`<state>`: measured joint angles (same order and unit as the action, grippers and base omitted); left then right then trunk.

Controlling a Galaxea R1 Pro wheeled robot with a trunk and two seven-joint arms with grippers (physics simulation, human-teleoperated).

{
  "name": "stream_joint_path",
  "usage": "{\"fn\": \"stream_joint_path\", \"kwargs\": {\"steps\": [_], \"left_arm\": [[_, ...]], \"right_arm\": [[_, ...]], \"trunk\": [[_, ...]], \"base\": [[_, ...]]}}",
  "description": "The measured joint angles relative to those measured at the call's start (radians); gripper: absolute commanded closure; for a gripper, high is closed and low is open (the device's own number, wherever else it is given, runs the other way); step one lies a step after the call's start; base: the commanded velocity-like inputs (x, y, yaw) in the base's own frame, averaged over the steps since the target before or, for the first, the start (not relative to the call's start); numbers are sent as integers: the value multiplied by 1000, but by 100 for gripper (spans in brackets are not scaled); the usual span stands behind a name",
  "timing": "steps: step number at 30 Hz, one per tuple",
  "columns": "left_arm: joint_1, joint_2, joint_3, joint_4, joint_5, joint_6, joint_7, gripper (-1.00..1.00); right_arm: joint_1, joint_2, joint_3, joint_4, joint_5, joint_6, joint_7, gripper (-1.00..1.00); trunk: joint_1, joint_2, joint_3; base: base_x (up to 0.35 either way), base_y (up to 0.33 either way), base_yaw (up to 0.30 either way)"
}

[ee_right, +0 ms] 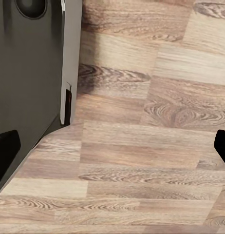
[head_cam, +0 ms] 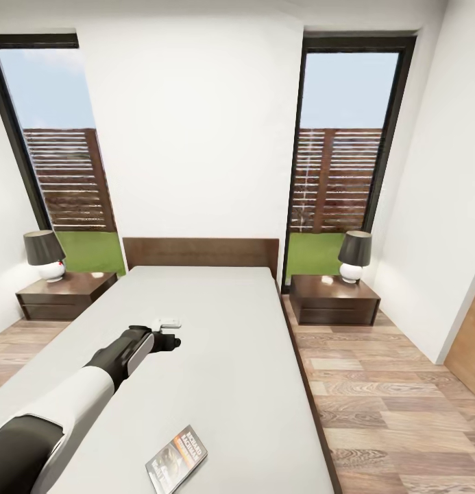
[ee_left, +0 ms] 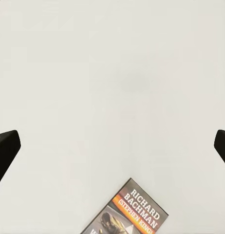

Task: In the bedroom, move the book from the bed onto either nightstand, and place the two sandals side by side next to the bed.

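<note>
1. Book (head_cam: 177,458), lower centre of the head view: flat on the bed (head_cam: 216,329); likely light, thin, bendable, best pinched at an edge.
2. Left gripper (head_cam: 174,343), mid-left, above the mattress: jaws apart.
3. Right gripper (ee_right: 112,141): jaws apart over the floor (ee_right: 156,122).
4. Nightstands (head_cam: 333,298) flank the headboard.

The light-grey bed (head_cam: 216,329) carries the book (head_cam: 176,458) near its foot.

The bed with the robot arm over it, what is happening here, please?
The robot's left arm reaches out over the bed, its left gripper open and empty above the mattress. The book lies untouched near the foot of the bed. Both nightstands carry only lamps. The right gripper is open over the wood floor.
</note>
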<state>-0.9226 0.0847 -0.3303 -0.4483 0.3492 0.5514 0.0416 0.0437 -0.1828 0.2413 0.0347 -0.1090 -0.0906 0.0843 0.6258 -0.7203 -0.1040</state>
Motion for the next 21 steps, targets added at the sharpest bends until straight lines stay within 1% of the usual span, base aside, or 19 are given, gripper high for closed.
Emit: {"fn": "stream_joint_path", "kwargs": {"steps": [21], "left_arm": [[0,-1,0,3,0,8,-1,-100]], "right_arm": [[0,0,0,0,0,0,0,-100]], "trunk": [[81,-147,-66]], "base": [[0,0,0]]}}
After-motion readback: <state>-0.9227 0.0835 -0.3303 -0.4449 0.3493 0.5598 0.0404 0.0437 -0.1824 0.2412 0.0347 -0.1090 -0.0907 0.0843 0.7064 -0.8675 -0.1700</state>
